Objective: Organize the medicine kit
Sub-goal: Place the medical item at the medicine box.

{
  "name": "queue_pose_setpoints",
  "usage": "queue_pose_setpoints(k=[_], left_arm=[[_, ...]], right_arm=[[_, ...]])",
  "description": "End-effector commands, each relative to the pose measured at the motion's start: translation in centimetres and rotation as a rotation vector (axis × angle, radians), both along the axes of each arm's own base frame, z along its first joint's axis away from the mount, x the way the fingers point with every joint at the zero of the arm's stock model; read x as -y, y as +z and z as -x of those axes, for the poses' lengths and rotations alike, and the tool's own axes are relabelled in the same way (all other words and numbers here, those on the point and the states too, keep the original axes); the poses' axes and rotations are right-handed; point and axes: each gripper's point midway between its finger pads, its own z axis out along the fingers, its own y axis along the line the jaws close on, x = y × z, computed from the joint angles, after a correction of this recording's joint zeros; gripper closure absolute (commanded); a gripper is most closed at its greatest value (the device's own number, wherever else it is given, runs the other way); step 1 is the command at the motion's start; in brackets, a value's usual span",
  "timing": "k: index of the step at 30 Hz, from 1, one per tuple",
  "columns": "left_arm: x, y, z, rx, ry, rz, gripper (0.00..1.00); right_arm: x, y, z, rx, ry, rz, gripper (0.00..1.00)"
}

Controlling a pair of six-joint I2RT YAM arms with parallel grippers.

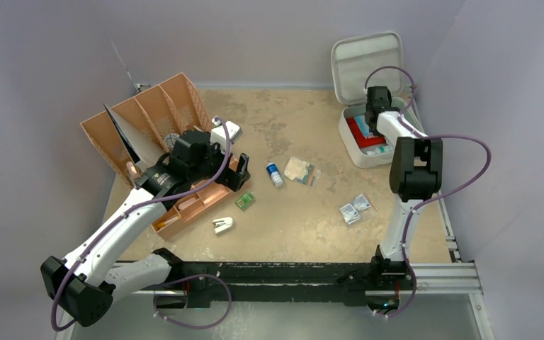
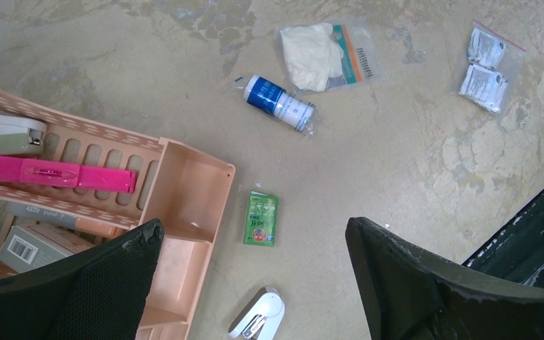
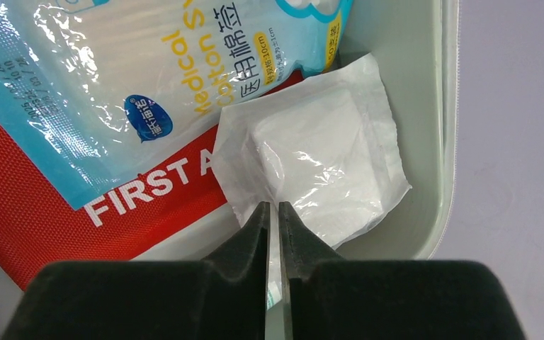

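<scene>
While the right arm works inside it, the medicine kit sits at the far right corner of the table. Its lid stands open against the back wall, presumably so an arm can reach in from above.

- Tan-orange organizer trays: well left of the kit, across the table. They hold office items and look like a separate sorting job.
- Left gripper: beside those trays, far from the kit. Its fingers are spread wide over the table and hold nothing. Judged to be waiting over the loose stock.
- Red first-aid pouch: flat on the kit floor. As the widest item, it makes a sensible bottom layer.
- Cotton swab bag: lies on the pouch, inside the kit.
- White gauze packet: against the kit's side wall, partly over the pouch and filling the spare strip there.
- Right gripper: fingers nearly together, nipping the packet's near edge. Judged to be the placing step.
- Left of the kit on open table, not yet packed: glove bag, small bottle, wipe sachets and green sachet.
</scene>
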Motion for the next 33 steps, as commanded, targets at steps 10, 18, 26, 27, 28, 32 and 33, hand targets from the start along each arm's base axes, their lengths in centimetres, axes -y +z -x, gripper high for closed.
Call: queue_pose_setpoints(k=[10, 18, 26, 27, 28, 32, 33], left_arm=[[0.1, 1.2, -0.2, 0.038, 0.002, 0.014, 0.01], [0.2, 0.9, -0.2, 0.03, -0.002, 0.011, 0.01], [0.0, 0.7, -0.4, 0.031, 0.007, -0.006, 0.01], [0.0, 0.7, -0.4, 0.03, 0.007, -0.007, 0.01], [0.0, 0.6, -0.4, 0.027, 0.007, -0.008, 0.01], [0.1, 0.3, -0.5, 0.016, 0.002, -0.013, 0.01], [0.2, 0.3, -0.5, 0.016, 0.001, -0.013, 0.01]], right_arm=[[-0.9, 7.2, -0.3, 0.184, -0.081, -0.102, 0.64], [-6.0, 10.1, 2.7, 0.261, -0.156, -0.383, 0.62], [-12.5, 9.2, 8.4, 0.232, -0.129, -0.714, 0.64], [-13.6, 9.1, 9.1, 0.221, -0.096, -0.756, 0.64], [-14.7, 9.0, 9.6, 0.21, -0.057, -0.79, 0.64], [-19.4, 8.9, 11.3, 0.157, 0.198, -0.933, 0.62], [-20.1, 8.5, 11.4, 0.149, 0.233, -0.944, 0.6]])
